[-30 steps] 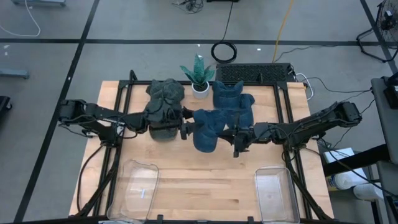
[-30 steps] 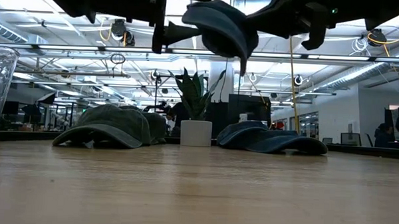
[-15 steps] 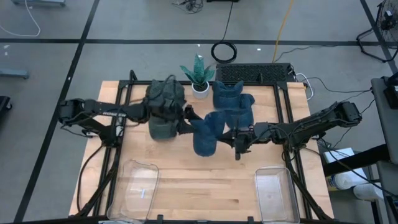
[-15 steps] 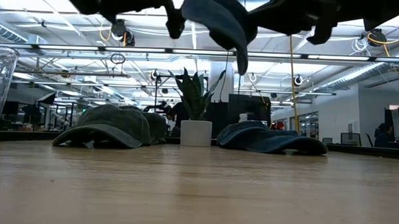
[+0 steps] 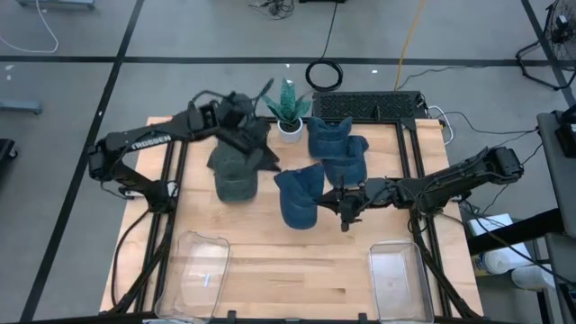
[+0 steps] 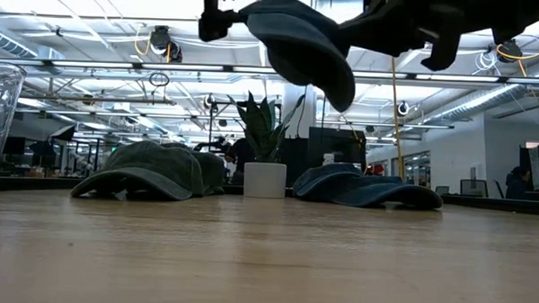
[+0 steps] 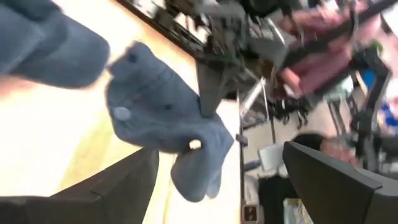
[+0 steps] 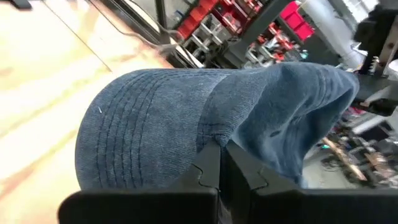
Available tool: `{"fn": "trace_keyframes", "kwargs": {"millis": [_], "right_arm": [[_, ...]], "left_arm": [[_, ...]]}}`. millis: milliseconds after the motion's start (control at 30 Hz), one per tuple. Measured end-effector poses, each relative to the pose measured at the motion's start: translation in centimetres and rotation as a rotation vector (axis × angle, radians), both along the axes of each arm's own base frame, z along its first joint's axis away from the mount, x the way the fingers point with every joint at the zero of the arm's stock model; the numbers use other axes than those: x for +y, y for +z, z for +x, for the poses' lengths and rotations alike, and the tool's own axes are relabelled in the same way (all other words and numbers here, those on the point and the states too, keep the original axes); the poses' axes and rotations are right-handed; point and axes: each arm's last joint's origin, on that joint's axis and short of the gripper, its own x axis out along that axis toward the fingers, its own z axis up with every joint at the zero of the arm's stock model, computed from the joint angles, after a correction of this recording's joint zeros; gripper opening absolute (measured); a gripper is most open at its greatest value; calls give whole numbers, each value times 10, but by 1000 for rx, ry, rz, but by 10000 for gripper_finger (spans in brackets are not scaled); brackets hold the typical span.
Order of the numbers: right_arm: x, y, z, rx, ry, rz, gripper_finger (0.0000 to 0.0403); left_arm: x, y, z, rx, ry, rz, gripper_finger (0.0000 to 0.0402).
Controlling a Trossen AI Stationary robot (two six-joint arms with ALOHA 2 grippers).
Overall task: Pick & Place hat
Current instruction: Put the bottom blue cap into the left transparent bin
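Observation:
A blue hat [image 5: 300,194] hangs above the table's middle, and my right gripper [image 5: 331,199] is shut on it from the right. The low view shows this hat [image 6: 302,40] high over the wood, its brim sloping down. My left gripper [image 5: 266,159] stands open and raised to the left of the blue hat, over the green hats [image 5: 236,171] that lie on the table. Its two fingers [image 7: 112,193] are wide apart with nothing between them. More blue hats [image 5: 338,148] lie stacked at the far middle. My right gripper pinches the blue hat between its two fingers where the stitched brim meets the crown [image 8: 211,142]. The fingers reach in about level from the table's right side. The hat is lifted clear of the table, with its brim [image 6: 330,77] drooping.
A potted plant [image 5: 288,110] stands at the far edge between the two hat piles. Two clear bins [image 5: 200,270] [image 5: 397,281] sit at the near edge, left and right. Bare wood lies between them and under the held hat.
My left gripper, open all along, has drawn away from the blue hat, rising and swinging toward the table's far edge while turning. The right gripper has kept still, and the blue hat stays in its hold with the brim sagging a little lower.

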Motion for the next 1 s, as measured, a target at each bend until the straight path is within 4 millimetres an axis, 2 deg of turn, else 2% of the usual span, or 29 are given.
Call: {"fn": "trace_keyframes", "kwargs": {"millis": [67,200,333,433,600,833,1000], "right_arm": [[0,0,0,-1,3,-28,0],[0,0,0,-5,16,-86,0],[0,1,0,-11,2,-135,0],[0,1,0,-6,5,-144,0],[0,1,0,-11,10,-166,0],[0,1,0,-10,9,-167,0],[0,1,0,-9,7,-162,0]], "left_arm": [[9,3,-1,69,58,-56,351],[19,-1,13,108,105,-130,351],[21,-22,37,143,11,-219,351],[16,-37,55,170,-73,-287,351],[10,-71,77,281,-111,-385,351],[27,-100,85,352,-86,-443,351],[34,-98,83,325,-118,-481,351]]}}
